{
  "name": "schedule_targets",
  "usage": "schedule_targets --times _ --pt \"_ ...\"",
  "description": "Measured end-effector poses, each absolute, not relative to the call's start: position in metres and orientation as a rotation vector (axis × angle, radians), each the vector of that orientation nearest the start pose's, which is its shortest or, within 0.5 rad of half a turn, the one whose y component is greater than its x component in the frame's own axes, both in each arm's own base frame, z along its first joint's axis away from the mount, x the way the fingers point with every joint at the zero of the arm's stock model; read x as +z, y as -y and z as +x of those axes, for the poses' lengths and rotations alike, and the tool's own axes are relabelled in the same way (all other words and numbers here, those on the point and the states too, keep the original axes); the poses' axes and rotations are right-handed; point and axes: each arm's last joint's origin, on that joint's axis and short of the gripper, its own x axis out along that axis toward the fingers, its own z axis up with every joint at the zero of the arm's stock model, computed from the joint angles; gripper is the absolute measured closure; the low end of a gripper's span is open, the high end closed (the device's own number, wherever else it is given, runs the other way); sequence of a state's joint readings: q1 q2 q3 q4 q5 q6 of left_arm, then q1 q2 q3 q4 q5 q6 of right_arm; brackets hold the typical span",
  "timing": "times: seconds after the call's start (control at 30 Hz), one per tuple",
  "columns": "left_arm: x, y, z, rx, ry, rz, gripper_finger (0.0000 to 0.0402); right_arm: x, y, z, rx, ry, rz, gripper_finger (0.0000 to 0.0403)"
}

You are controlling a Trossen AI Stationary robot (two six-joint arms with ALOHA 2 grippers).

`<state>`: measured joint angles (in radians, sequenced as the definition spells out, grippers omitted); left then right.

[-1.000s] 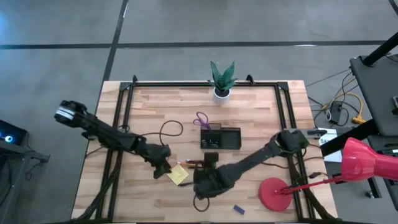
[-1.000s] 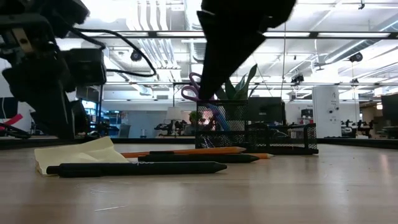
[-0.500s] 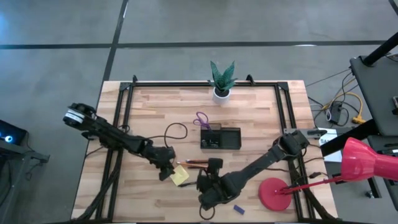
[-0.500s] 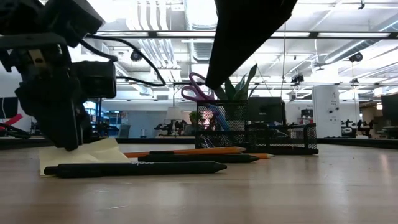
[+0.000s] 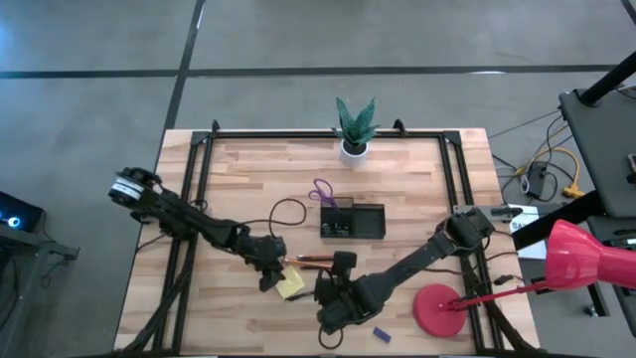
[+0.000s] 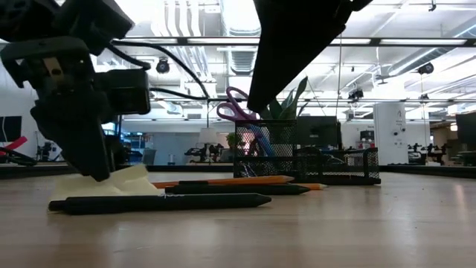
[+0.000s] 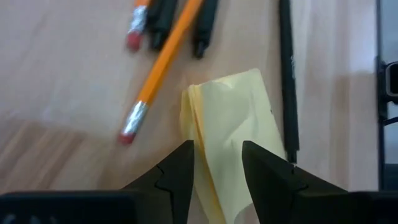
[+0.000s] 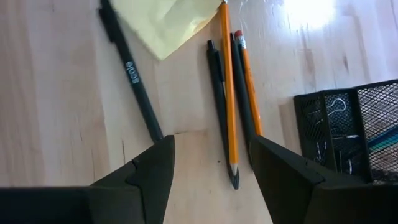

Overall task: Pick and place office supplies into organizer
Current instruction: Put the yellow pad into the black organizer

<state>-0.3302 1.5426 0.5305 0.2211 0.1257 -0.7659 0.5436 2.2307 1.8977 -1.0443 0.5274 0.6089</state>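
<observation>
A yellow sticky-note pad (image 5: 291,284) lies on the wooden table, one corner curled up (image 6: 132,174). My left gripper (image 7: 217,155) is open and slants down at it; one fingertip stands at the pad's edge, the other over its face. Orange pencils (image 8: 227,93) and black pens (image 8: 134,81) lie side by side next to the pad. My right gripper (image 8: 211,155) hangs open above the pens' tips, touching nothing. The black mesh organizer (image 5: 354,221) stands farther back, with purple scissors (image 6: 236,108) upright in it. A blue eraser (image 5: 380,334) lies near the front edge. My left gripper comes at the sticky-note pad (image 7: 231,134) from above at a slant, from the table's left. The pad lies flat on the table between and under the open fingers. Whether the fingertips (image 6: 95,173) touch the pad, I cannot tell.
A potted plant (image 5: 355,129) stands at the table's far edge. A red lamp's round base (image 5: 440,309) sits at the near right. Black cable (image 5: 281,210) loops over the table left of the organizer.
My left gripper has moved down and toward the table's right, from beside the sticky-note pad to over it, staying open. My right gripper shifted a little toward the near edge early on, then held still. The pad has shifted slightly toward the table's right; the pens have not moved.
</observation>
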Motion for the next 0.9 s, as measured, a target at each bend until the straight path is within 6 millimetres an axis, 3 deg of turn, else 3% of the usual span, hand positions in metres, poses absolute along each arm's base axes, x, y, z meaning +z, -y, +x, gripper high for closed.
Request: schedule_targets --times 0.13,0.33,0.47,0.7,0.9 --pt "0.121 0.092 0.257 -0.141 -0.899 -0.62 0.0299 0.197 -0.223 0.39 -0.361 -1.11 -0.132 0.0205" --pt "0.123 0.097 0.266 -0.201 -0.893 -0.566 0.0389 0.196 -0.231 0.374 -0.44 -1.152 -0.093 0.0216" --pt "0.13 0.096 0.265 -0.217 -0.872 -0.564 0.04 0.196 -0.241 0.362 -0.513 -1.146 -0.029 0.0226" --pt "0.166 0.091 0.264 -0.225 -0.718 -0.58 0.0401 0.2 -0.254 0.338 -0.793 -0.989 0.201 0.0244" --pt "0.206 0.081 0.263 -0.257 -0.545 -0.557 0.0401 0.206 -0.258 0.34 -0.877 -0.831 0.481 0.0252"
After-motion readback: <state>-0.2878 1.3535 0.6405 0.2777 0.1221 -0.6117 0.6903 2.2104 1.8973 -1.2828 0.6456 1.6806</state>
